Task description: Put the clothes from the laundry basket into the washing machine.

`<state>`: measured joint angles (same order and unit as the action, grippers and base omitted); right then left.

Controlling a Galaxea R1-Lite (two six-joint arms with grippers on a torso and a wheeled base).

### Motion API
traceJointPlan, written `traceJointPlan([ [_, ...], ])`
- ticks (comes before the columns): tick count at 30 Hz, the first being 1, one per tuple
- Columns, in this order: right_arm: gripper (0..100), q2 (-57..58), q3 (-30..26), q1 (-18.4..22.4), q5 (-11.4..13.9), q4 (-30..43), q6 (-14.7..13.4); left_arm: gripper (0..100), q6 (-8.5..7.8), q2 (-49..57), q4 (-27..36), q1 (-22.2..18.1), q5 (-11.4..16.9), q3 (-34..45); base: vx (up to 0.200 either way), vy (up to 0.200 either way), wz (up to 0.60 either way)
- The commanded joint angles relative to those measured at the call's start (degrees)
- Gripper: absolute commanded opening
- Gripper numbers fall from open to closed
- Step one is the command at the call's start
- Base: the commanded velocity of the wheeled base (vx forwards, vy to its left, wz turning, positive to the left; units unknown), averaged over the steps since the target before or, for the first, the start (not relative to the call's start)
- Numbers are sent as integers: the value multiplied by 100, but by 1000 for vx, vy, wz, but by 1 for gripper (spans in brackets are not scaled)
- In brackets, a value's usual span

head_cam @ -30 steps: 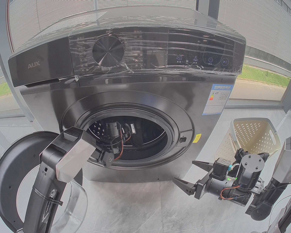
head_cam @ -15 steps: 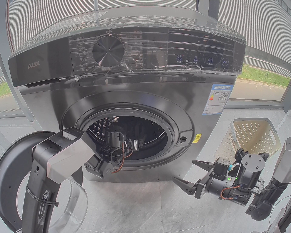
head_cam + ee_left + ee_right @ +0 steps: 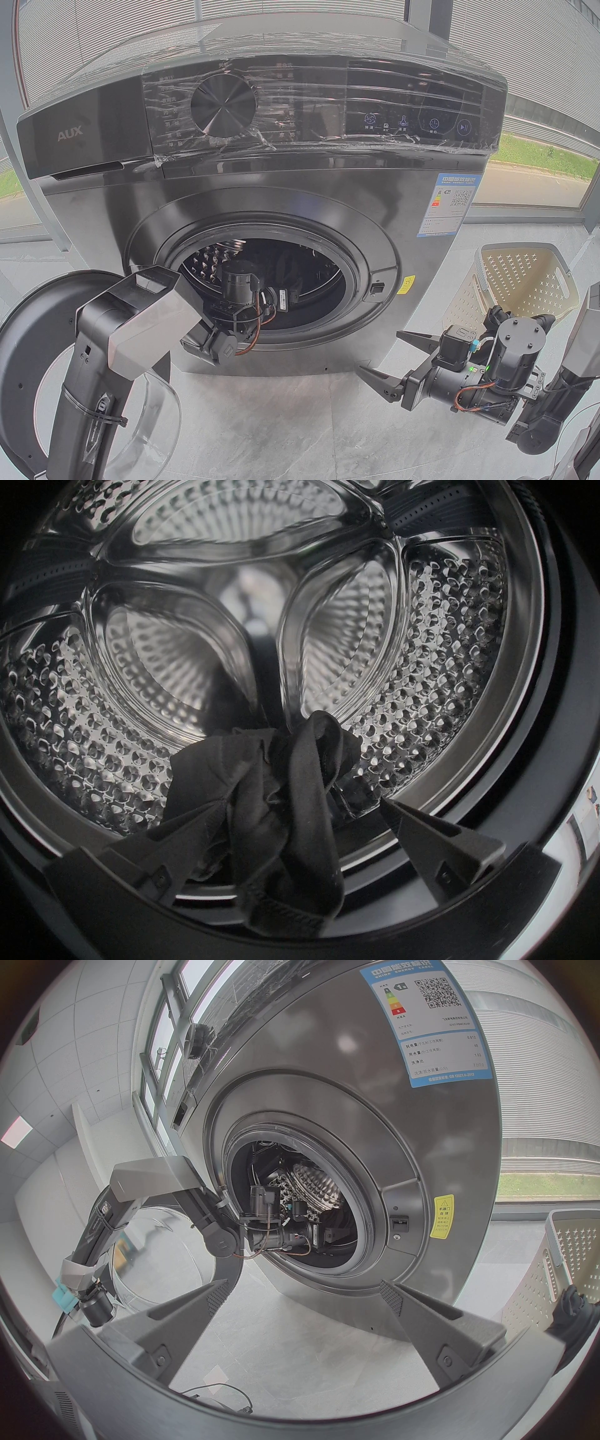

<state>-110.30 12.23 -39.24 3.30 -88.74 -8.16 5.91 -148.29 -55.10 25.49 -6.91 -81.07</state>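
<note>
Washing machine (image 3: 300, 187): front loader, standing on the grey tiled floor (image 3: 300, 425), top panel wrapped in clear film.
Door (image 3: 37, 350): swung fully open to the robot's left of the round opening.
Drum (image 3: 187, 636): shiny perforated steel, seen through the opening.
Black garment (image 3: 281, 805): crumpled at the low front of the drum, one fold hanging out over the front lip; lies between the two fingers of the left gripper.
Left gripper (image 3: 300, 805): at the mouth of the opening, pointing into the drum; fingers spread wide, one on each side of the cloth, not closed on it; cannot tell whether the left finger (image 3: 181, 849) touches the fabric that overlaps it.
Right gripper (image 3: 379, 352): hanging above the floor just in front of the machine's lower right corner, pointing toward the machine; fingers wide apart, nothing between them.
Laundry basket (image 3: 531, 275): beige, perforated, standing upright to the right of the machine, open side up; just behind the right wrist.
Basket contents: hidden low down by the right arm, cannot tell.
</note>
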Motion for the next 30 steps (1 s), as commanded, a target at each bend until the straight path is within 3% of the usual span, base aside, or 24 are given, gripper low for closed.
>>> traceJointPlan([
  [1,100,-9,8,13,4,-3,-2,0,-38,-412,61,-150,-3,-322,0,0,0],
  [7,100,-18,8,13,4,-3,-2,0,-29,-403,70,-158,-3,-436,0,0,0],
  [16,100,-18,8,4,4,-3,-2,0,138,-623,-220,-246,-258,-1579,0,0,0],
  [27,100,-18,8,13,4,-3,-2,0,147,-649,-220,-317,-258,-1517,0,0,0],
  [28,100,-18,8,13,4,-3,-2,100,147,-649,-220,-317,-258,-1508,0,0,0],
  [30,100,-27,8,48,4,-3,-2,100,165,-623,-168,-317,-258,-1456,0,0,0],
])
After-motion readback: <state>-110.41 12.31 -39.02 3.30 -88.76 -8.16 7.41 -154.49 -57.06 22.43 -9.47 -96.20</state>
